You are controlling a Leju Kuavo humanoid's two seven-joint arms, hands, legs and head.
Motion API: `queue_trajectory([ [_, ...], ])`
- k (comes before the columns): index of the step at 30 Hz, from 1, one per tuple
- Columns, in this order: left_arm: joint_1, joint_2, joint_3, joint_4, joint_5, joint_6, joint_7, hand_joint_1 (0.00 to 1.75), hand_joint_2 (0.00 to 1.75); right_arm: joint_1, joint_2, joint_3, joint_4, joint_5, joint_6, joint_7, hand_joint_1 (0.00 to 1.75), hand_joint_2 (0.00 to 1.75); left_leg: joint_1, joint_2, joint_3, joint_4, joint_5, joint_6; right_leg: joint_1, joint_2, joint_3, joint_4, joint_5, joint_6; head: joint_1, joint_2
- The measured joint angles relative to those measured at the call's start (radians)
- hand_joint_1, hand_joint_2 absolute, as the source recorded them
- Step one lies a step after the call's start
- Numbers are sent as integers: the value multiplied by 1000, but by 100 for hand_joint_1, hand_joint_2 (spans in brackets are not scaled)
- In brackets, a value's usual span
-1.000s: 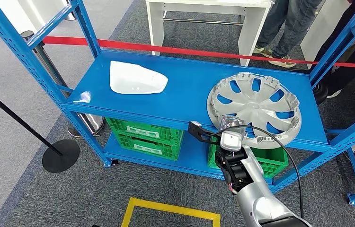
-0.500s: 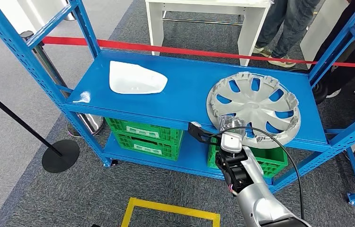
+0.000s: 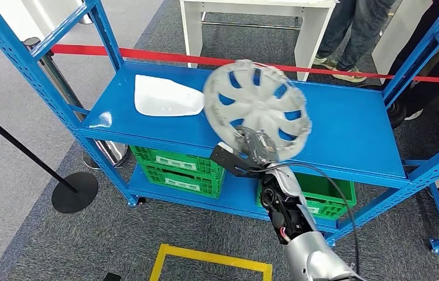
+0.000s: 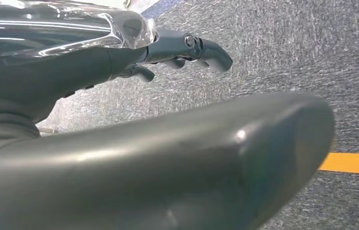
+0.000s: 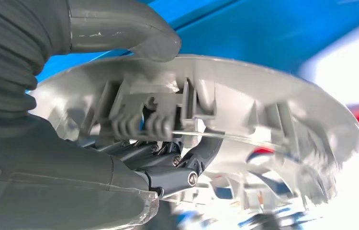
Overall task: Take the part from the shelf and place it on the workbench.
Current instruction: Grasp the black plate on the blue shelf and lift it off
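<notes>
Lifted off the right side of the blue shelf (image 3: pixel 346 126) since half a second ago, the grey hubcap (image 3: pixel 256 108) now hangs tilted above the shelf's middle, held by the robot's right hand (image 3: pixel 252 147).

From left to right: a white moulded part (image 3: pixel 165 97) lies flat on the shelf's left end, apart from the hubcap. At centre, the right hand grips the hubcap at its lower rim, thumb (image 5: pixel 120 28) over the outer edge and fingers (image 5: pixel 168 167) tucked under among the clips, likely so the wide disc clears the shelf posts as it comes away. Green crates (image 3: pixel 176 167) sit on the lower shelf. A white table (image 3: pixel 252 23) stands behind the red tape, with people's legs beside it. The left hand (image 4: pixel 187 48) hangs over the carpet with fingers curled, holding nothing.
</notes>
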Motion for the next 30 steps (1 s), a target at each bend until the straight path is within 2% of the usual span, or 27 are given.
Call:
queue_trajectory([
  [2, 0, -1, 8, 0, -5, 0, -10, 0, 0, 11, 23, -21, -36, -127, 51, -96, 175, 175, 0, 0, 0, 0, 0, 0, 0, 0, 0, 0, 0, 0, 0, 0],
  [5, 0, -3, 18, 0, -14, 0, -19, 0, 0, 36, 42, -11, -123, -307, 128, -155, 175, 175, 0, 0, 0, 0, 0, 0, 0, 0, 0, 0, -1, -1, 0, 0],
  [10, 0, -7, 30, 0, -29, 2, -22, 0, 0, 104, 33, 85, -308, -567, 181, -151, 175, 175, 0, 0, 0, 0, 0, 0, -1, 0, 0, 0, 0, 0, 0, 0],
  [15, 0, -8, 48, 0, -34, 13, -32, 0, 0, 176, -13, 220, -521, -811, 201, -133, 175, 175, 0, 0, -1, 0, 0, 0, -1, 0, -1, 0, -1, 0, 0, 0],
  [21, 0, -9, 71, 0, -31, 20, -39, 0, 0, 231, -71, 326, -769, -955, 229, -123, 175, 175, 0, 0, -1, 0, 0, 0, -1, 0, -1, 0, -1, 0, 0, 0],
  [30, 0, -10, 90, 0, -38, 32, -50, 0, 0, 288, -132, 396, -1035, -1055, 253, -123, 175, 175, 0, 0, -1, 0, 0, 0, -1, 0, -1, 0, -1, 0, 0, 0],
])
